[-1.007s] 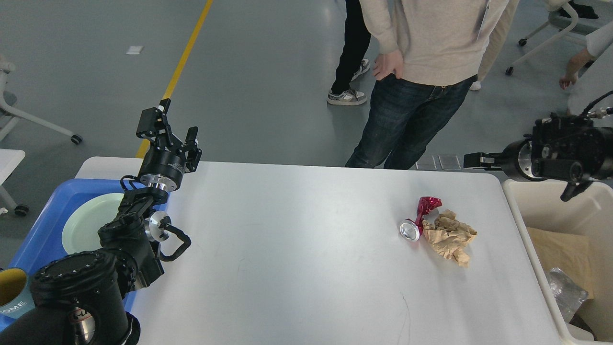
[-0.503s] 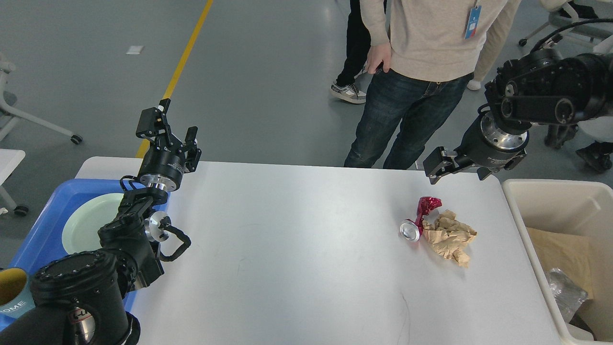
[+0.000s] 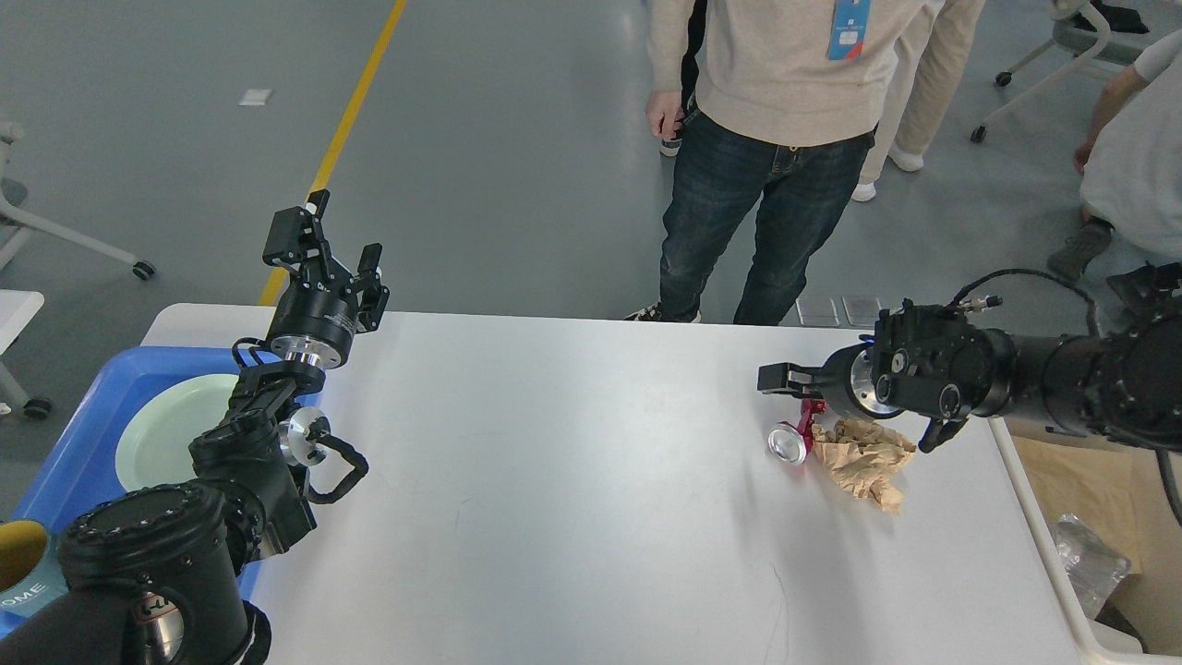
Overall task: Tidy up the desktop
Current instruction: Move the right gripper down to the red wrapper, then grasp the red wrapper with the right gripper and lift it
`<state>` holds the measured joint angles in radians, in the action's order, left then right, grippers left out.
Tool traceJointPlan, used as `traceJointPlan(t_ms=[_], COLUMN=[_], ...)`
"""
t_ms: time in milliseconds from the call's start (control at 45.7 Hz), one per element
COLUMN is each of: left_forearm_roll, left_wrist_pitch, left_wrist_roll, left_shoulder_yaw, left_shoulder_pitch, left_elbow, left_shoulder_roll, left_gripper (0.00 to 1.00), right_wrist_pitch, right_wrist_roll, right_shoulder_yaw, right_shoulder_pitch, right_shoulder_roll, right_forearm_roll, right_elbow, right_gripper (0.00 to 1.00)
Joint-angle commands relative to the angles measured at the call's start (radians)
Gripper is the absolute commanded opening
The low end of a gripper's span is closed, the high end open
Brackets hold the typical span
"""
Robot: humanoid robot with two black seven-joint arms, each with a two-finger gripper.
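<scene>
The white desktop (image 3: 554,499) holds a crushed red can (image 3: 792,438) with its silver end facing me, and a crumpled brown paper (image 3: 863,459) touching it on the right. My right gripper (image 3: 783,380) points left, low over the table just above and behind the can. It is seen edge-on, so its fingers cannot be told apart. My left gripper (image 3: 334,246) is open and empty, raised over the table's far left corner.
A blue tray (image 3: 78,443) at the left holds a pale green plate (image 3: 166,429) and a yellow-lined cup (image 3: 23,559). A cream-white bin (image 3: 1062,577) at the right edge holds brown paper and clear plastic. A person (image 3: 766,111) stands close behind the table.
My right arm swung from above the bin, up and leftward, then down to just above the red can. The people behind the table shifted. My left arm has not moved.
</scene>
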<state>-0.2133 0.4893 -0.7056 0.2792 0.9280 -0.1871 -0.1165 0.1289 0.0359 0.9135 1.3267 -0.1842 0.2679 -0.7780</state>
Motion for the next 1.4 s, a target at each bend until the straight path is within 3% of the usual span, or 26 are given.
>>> traceJointPlan(t_ms=[0, 503, 635, 700, 810, 1094, 1247, 1379], left_forearm_roll=[0.0, -0.001, 0.0, -0.001, 0.0, 0.0, 0.0, 0.0], left_wrist_pitch=[0.0, 0.0, 0.0, 0.0, 0.0, 0.0, 0.0, 0.0], left_wrist_roll=[0.0, 0.0, 0.0, 0.0, 0.0, 0.0, 0.0, 0.0], left_shoulder_yaw=[0.0, 0.0, 0.0, 0.0, 0.0, 0.0, 0.0, 0.0], left_shoulder_pitch=[0.0, 0.0, 0.0, 0.0, 0.0, 0.0, 0.0, 0.0], left_elbow=[0.0, 0.0, 0.0, 0.0, 0.0, 0.0, 0.0, 0.0], left_shoulder_roll=[0.0, 0.0, 0.0, 0.0, 0.0, 0.0, 0.0, 0.0], left_gripper=[0.97, 0.97, 0.96, 0.97, 0.97, 0.97, 0.97, 0.97], right_wrist_pitch=[-0.026, -0.204, -0.215, -0.216, -0.216, -0.216, -0.215, -0.215], right_wrist_roll=[-0.001, -0.002, -0.002, -0.002, -0.002, -0.002, -0.001, -0.001], right_shoulder_yaw=[-0.007, -0.007, -0.007, -0.005, -0.004, -0.001, -0.002, -0.001], right_shoulder_pitch=[-0.079, -0.31, -0.32, -0.32, -0.323, -0.327, -0.33, -0.334], right_shoulder_roll=[0.034, 0.167, 0.167, 0.167, 0.167, 0.173, 0.178, 0.181], right_forearm_roll=[-0.001, -0.067, -0.067, -0.065, -0.065, -0.064, -0.059, -0.058], right_elbow=[0.1, 0.335, 0.336, 0.336, 0.336, 0.335, 0.324, 0.324], right_gripper=[1.0, 0.93, 0.83, 0.71, 0.59, 0.59, 0.37, 0.35])
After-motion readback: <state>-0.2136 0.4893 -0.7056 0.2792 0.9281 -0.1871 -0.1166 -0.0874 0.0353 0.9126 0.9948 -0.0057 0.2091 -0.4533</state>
